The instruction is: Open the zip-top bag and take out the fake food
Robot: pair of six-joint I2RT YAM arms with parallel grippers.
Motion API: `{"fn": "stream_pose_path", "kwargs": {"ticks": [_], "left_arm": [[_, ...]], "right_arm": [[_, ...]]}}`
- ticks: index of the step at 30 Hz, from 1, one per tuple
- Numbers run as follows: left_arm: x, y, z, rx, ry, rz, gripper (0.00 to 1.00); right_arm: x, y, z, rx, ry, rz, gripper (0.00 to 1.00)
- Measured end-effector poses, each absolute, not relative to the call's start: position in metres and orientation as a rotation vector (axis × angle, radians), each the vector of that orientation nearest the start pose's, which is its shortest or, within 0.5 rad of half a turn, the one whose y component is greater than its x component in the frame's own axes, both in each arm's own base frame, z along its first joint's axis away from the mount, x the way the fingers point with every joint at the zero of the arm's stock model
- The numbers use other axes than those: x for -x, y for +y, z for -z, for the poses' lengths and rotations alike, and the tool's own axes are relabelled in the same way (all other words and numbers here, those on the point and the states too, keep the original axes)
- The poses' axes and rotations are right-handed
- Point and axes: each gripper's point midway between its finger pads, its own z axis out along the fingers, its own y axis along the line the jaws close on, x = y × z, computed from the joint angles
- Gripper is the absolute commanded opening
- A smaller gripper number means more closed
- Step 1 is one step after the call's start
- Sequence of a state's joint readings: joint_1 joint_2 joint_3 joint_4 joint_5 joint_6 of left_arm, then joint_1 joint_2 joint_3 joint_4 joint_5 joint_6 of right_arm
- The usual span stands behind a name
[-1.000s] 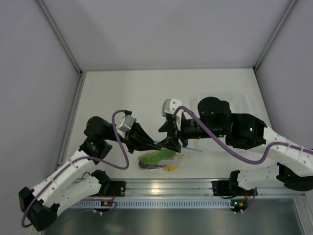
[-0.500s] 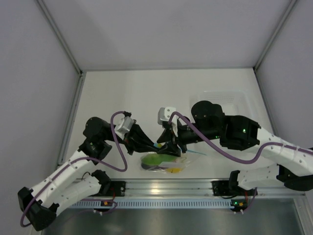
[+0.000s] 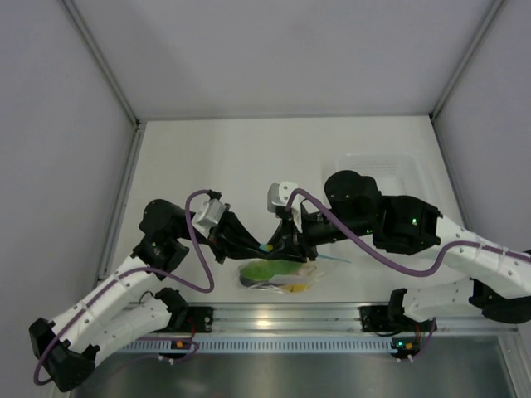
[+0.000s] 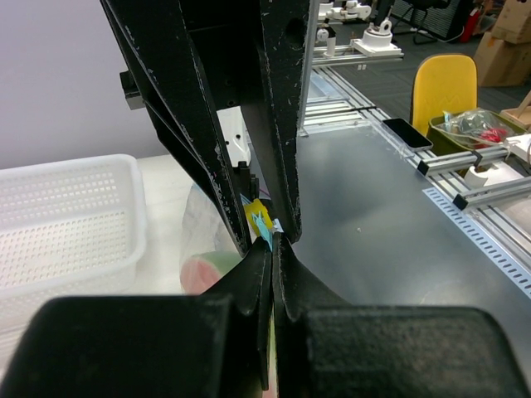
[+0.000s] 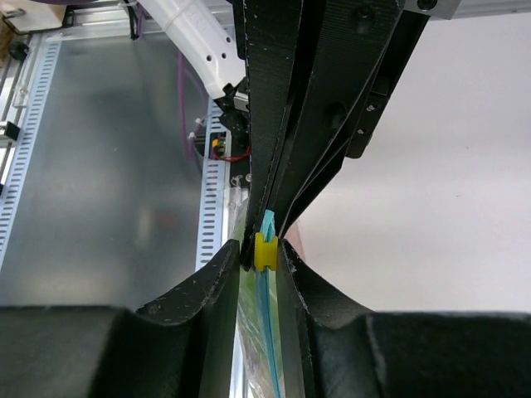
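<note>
The zip-top bag (image 3: 278, 274) hangs from my grippers above the table, with its teal zip strip (image 3: 330, 259) trailing to the right. Fake food shows through it: a green piece (image 3: 260, 269), a yellow piece (image 3: 293, 287) and a dark purple piece (image 3: 264, 284). My left gripper (image 3: 260, 247) is shut on the strip's end (image 4: 267, 230). My right gripper (image 3: 275, 246) faces it tip to tip and is closing on the yellow zip slider (image 5: 265, 249), with the teal strip (image 5: 270, 332) running between its fingers. A green-and-red piece (image 4: 207, 269) shows in the left wrist view.
A clear rigid tub (image 3: 383, 165) stands at the back right, behind the right arm. It appears as a pale perforated container (image 4: 66, 220) in the left wrist view. A metal rail (image 3: 282, 317) runs along the front edge, just below the bag.
My right gripper has moved slightly down and is closing at the left gripper's tips. The bag has hardly shifted. The left gripper has barely moved.
</note>
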State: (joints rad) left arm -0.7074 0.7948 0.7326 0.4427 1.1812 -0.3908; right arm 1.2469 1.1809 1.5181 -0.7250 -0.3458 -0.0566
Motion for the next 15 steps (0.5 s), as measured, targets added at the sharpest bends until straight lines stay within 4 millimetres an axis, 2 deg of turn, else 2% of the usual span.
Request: {"fn": "stream_pose_path", "kwargs": {"ticks": [5, 12, 15], "left_arm": [[-0.0534, -0.2673, -0.3576, -1.325, 0.967, 1.565, 0.0], [-0.0533, -0.2673, -0.3576, -1.326, 0.967, 1.565, 0.0], [-0.0541, -0.2678, -0.3573, -1.324, 0.97, 1.565, 0.0]], "right_arm": [[-0.0529, 0.3381, -0.3662, 1.462, 1.519, -1.094, 0.2], [-0.0532, 0.338, -0.3661, 1.453, 1.53, -1.096, 0.21], [-0.054, 0.3379, -0.3658, 1.45, 1.534, -1.092, 0.18]]}}
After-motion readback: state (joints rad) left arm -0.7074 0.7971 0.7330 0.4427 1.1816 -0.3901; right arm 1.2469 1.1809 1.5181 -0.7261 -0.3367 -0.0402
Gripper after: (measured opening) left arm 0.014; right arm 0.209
